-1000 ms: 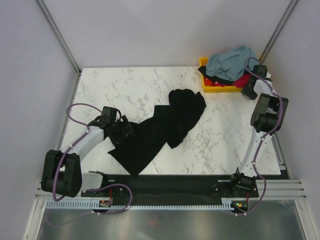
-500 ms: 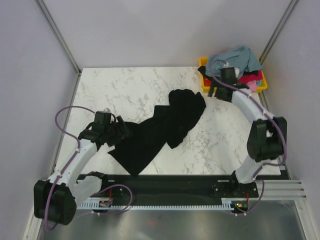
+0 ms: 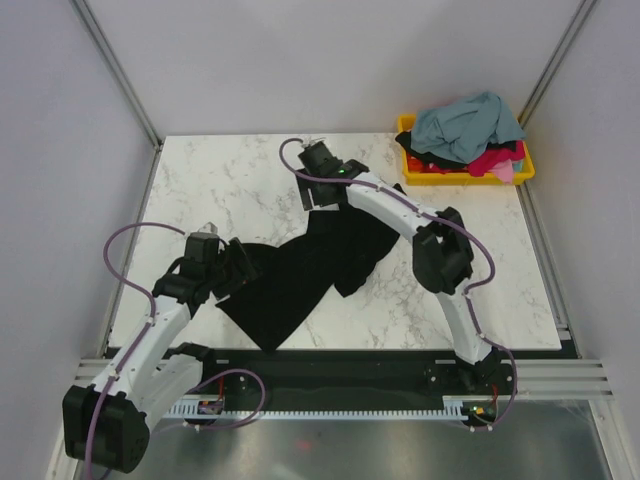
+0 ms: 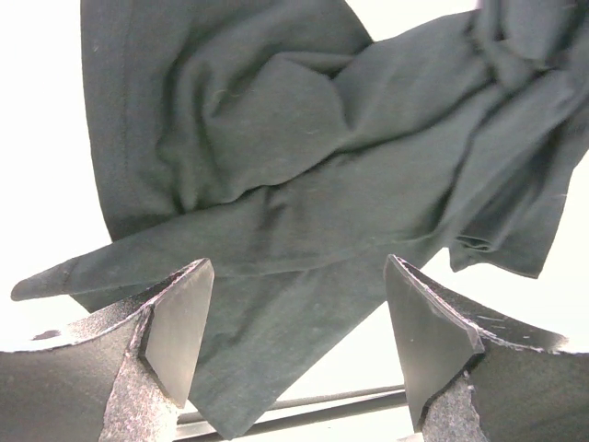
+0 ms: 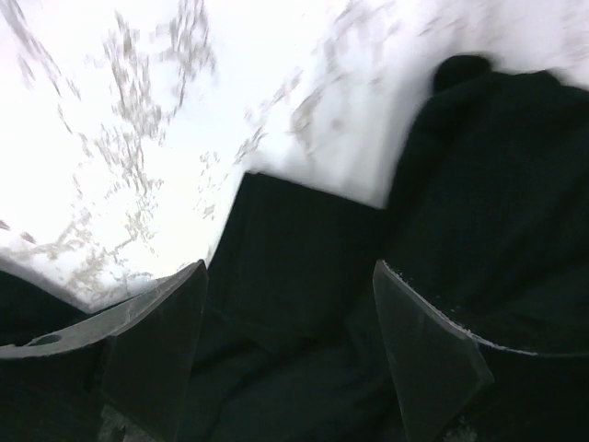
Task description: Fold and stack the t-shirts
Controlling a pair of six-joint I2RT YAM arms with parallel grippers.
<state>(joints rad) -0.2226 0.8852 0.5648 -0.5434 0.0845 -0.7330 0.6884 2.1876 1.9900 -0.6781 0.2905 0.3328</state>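
Note:
A large black t-shirt (image 3: 300, 280) lies crumpled in a diagonal strip across the marble table. My left gripper (image 3: 238, 268) is open at the shirt's left edge. In the left wrist view its jaws (image 4: 296, 276) stand wide over the dark cloth (image 4: 276, 138) and hold nothing. My right gripper (image 3: 322, 195) is open at the shirt's far end. Seen from the right wrist, it (image 5: 290, 272) hovers over black cloth (image 5: 304, 249) with nothing gripped. More t-shirts are heaped at the back right: grey-blue (image 3: 465, 120), red (image 3: 490, 160) and pink (image 3: 507, 172).
A yellow plastic bin (image 3: 407, 125) holds the heap at the table's back right corner. White marble tabletop (image 3: 230, 180) surrounds the black shirt. Grey walls close in the left, back and right. A black rail (image 3: 340, 365) runs along the near edge.
The right arm swung from the bin at the back right across to the far end of the black shirt, its jaws opening wider. The left arm shifted slightly toward the near left.

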